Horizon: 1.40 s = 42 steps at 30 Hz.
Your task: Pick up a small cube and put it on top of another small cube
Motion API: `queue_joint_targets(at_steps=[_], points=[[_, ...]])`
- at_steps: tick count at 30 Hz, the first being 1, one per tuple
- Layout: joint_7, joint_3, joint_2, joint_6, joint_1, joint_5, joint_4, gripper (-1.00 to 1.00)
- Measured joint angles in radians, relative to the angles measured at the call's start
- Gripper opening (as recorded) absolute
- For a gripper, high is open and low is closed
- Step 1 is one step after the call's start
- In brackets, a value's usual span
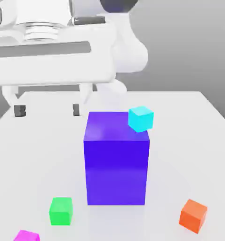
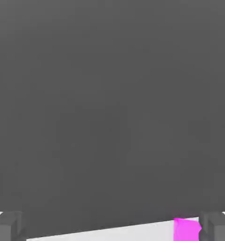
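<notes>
**Fingers spread and empty, magenta cube waiting at the near edge**

Your gripper [image 1: 48,110] hangs high above the worktop [image 1: 199,141] with its two dark-tipped fingers [image 1: 20,111] set wide apart and nothing between them. In the hand view the same fingers [image 2: 6,226] frame the picture's lower corners, and the magenta cube [image 2: 186,229] sits just beside one of them (a sliver of it, at the frame's edge).

Moving outward, the big blue-purple block [image 1: 116,160] stands in the middle of the worktop, with a cyan cube [image 1: 141,118] at its upper corner on the exterior view's right; whether it rests on the block or lies behind it, you cannot tell from here. The green cube [image 1: 61,210] lies in front of the block toward the exterior view's left, flat on the worktop. The magenta cube [image 1: 26,235] is near it, closer to the camera and partly cut off by the frame's lower edge. An orange cube [image 1: 193,215] sits well apart, toward the exterior view's right.

Expect the magenta cube to behave as a light, rigid piece with flat, probably smooth faces. Take it across two opposite side faces, fingers centred on the faces and squared to them, so it does not twist as you close. It should need only a modest squeeze, but a crooked grasp will likely spoil the release on the equally small green top.
</notes>
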Motion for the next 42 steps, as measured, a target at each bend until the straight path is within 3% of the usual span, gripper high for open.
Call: queue_joint_targets(at_steps=[12,17,18,24,29,40,42], points=[[-0.072,-0.03,0.431,0.105,-0.09,0.047,0.043,0.0],[-0.105,0.006,0.611,0.215,-0.133,0.086,0.079,0.0],[-0.109,0.013,0.632,0.23,-0.139,0.091,0.084,-1.0],[-0.112,0.016,0.642,0.237,-0.142,0.095,0.086,-1.0],[-0.08,-0.025,0.505,0.137,-0.111,0.051,0.05,-1.0],[0.086,-0.073,0.127,0.149,-0.022,-0.088,-0.328,-1.0],[0.083,-0.067,0.144,0.193,-0.02,-0.076,-0.354,-1.0]])
